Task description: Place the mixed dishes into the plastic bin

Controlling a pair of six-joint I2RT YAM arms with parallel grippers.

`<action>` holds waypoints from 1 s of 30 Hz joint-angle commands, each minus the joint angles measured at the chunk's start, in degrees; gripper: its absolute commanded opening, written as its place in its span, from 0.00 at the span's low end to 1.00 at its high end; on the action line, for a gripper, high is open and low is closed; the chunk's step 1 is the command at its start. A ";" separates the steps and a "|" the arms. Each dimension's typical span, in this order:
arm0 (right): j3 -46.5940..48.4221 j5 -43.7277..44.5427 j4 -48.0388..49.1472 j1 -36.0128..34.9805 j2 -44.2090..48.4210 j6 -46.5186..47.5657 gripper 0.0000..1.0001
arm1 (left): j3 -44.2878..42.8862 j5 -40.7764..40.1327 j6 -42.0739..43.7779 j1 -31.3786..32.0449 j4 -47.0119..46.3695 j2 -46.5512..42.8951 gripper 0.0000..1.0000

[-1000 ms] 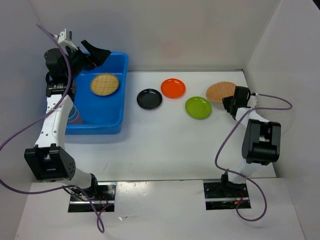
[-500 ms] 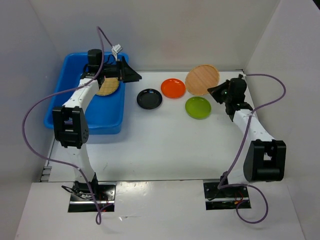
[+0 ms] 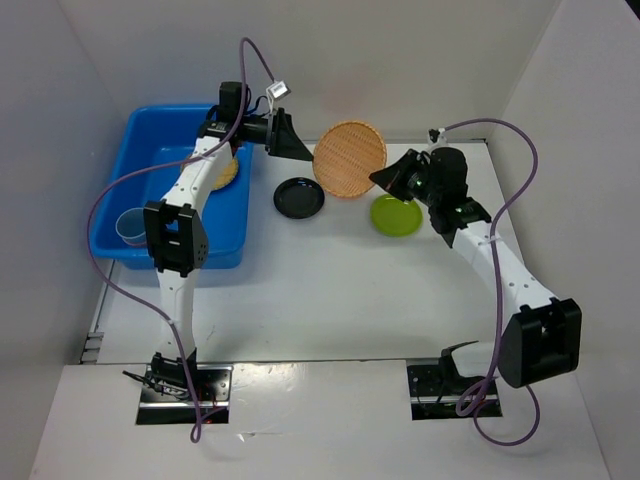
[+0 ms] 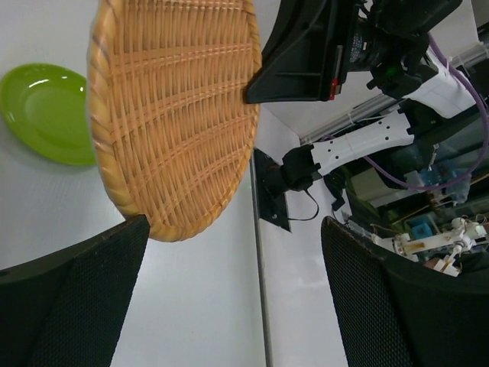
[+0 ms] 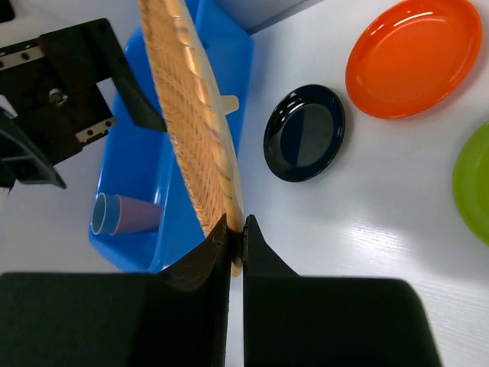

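My right gripper (image 3: 383, 181) is shut on the rim of a tan woven plate (image 3: 350, 158), which it holds tilted in the air over the far middle of the table; the pinch shows in the right wrist view (image 5: 237, 233). My left gripper (image 3: 292, 140) is open with nothing between its fingers, just left of that plate (image 4: 172, 115) and facing it. The blue plastic bin (image 3: 150, 150) holds a second woven plate (image 3: 228, 172) and a cup (image 5: 126, 215) standing upright. Black (image 3: 299, 197), green (image 3: 396, 215) and orange (image 5: 412, 55) plates lie on the table.
The left arm reaches over the bin's right rim (image 5: 229, 61). White walls close the table at the back and on both sides. Purple cables loop above both arms. The orange plate is hidden behind the held plate in the top view.
My right arm lifted the woven plate from the far right and carried it left, above the orange plate. My left arm swung from the bin's far left corner rightward past its rim.
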State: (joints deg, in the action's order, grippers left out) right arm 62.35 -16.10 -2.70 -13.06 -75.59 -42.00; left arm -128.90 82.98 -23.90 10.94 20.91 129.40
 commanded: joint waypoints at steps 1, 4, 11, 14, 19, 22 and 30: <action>3.31 -1.39 1.99 -0.73 2.91 0.69 0.00 | -1.18 3.24 2.63 -0.66 1.16 1.90 0.99; 3.83 -2.88 2.00 -1.35 2.91 0.69 0.00 | -0.39 2.72 3.33 -0.13 1.15 2.61 0.99; 4.45 -2.89 1.47 -1.88 3.96 1.22 0.00 | -0.39 0.17 3.34 -0.66 1.15 2.61 0.99; 4.45 -2.89 1.47 -2.40 3.96 1.22 0.00 | -0.99 1.56 2.72 0.04 0.54 3.13 0.97; 5.59 -3.59 1.47 -3.55 2.21 1.22 0.00 | -2.14 2.19 2.72 2.16 0.54 4.37 0.85; 5.59 -3.59 1.47 -4.07 1.59 1.74 0.00 | -2.76 2.71 3.33 2.68 1.86 4.98 0.72; 5.59 -3.59 2.52 -4.08 -0.69 1.74 0.00 | -3.28 -0.44 2.81 2.68 2.47 4.45 0.10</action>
State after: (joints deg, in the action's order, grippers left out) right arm 64.25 -18.65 -4.29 -16.64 -75.85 -40.62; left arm -129.49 82.54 -22.52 14.02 24.49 134.06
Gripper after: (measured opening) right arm 0.055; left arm 0.181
